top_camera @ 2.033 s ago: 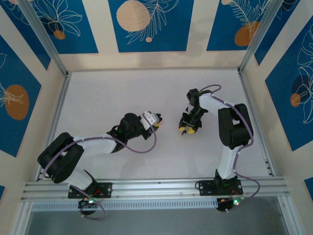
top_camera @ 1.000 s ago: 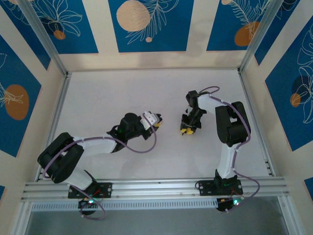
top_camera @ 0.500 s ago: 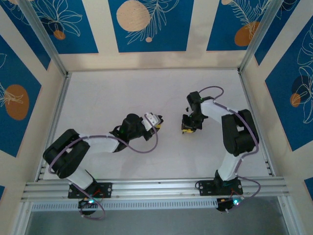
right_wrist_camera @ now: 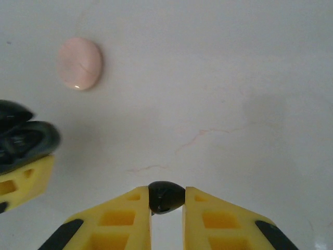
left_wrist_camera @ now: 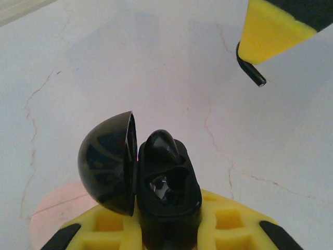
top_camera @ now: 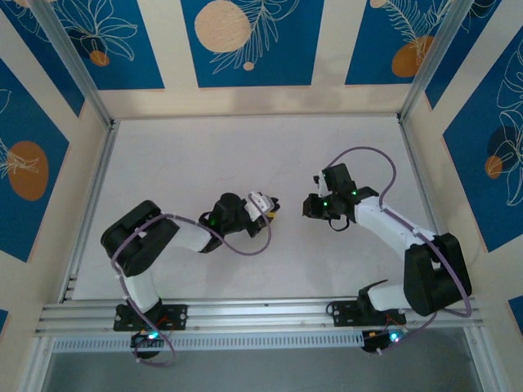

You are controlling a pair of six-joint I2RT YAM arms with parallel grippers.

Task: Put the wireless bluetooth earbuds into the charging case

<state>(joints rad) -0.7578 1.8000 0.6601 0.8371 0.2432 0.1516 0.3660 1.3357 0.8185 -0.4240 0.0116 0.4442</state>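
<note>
"Are the earbuds in yet?"

"Not this one. The right gripper [right_wrist_camera: 166, 200] pinches one tiny black earbud [right_wrist_camera: 165, 196] near the charging case [left_wrist_camera: 167, 182]. The left gripper [left_wrist_camera: 166, 221] squeezes that case, lid [left_wrist_camera: 106, 164] open, over the middle of the table [top_camera: 188, 155]."

"How many things?"

"One case, one earbud I can see, one pink disc [right_wrist_camera: 79, 63]. Maybe another earbud sits inside. I cannot tell."

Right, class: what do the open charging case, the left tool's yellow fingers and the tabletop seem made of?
Charging case: likely hard plastic, glossy black; its lid shows soft reflections. Fingers of the left tool: seemingly moulded matte yellow plastic, with square recesses. Tabletop: white, matte, with hairline cracks; material unclear, perhaps a coating.
</note>
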